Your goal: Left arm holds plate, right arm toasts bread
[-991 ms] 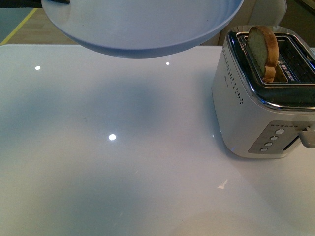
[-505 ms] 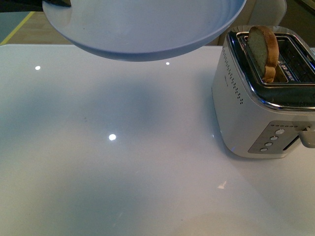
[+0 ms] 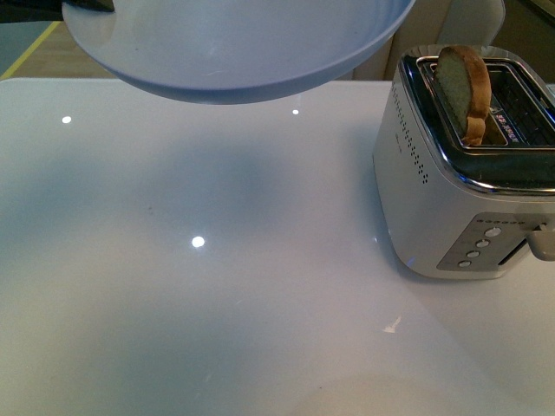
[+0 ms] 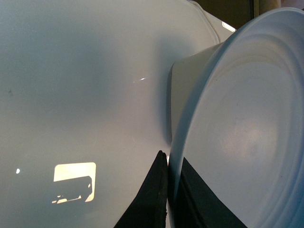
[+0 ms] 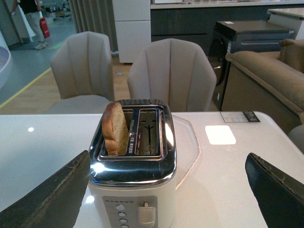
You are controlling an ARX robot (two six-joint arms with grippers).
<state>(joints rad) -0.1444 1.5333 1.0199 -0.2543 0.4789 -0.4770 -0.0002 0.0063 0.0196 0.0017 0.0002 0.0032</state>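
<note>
The pale blue-grey plate (image 3: 243, 43) hangs in the air over the table's far side, left of the toaster (image 3: 460, 165). My left gripper (image 4: 170, 190) is shut on the plate's rim (image 4: 228, 142); its dark tip (image 3: 87, 4) shows at the top left of the front view. The bread slice (image 3: 464, 87) stands upright in the toaster's left slot, sticking out above it; it also shows in the right wrist view (image 5: 115, 129). My right gripper (image 5: 168, 199) is open and empty, its jaws spread wide on either side of the toaster (image 5: 135, 175), short of it.
The toaster's lever (image 5: 147, 216) and round buttons (image 5: 119, 211) face my right gripper. The white glossy table (image 3: 217, 286) spreads below. Two beige chairs (image 5: 168, 71) and a sofa (image 5: 263, 71) stand beyond the table.
The plate has shifted a little to the left and slightly up. The toaster and bread have not moved.
</note>
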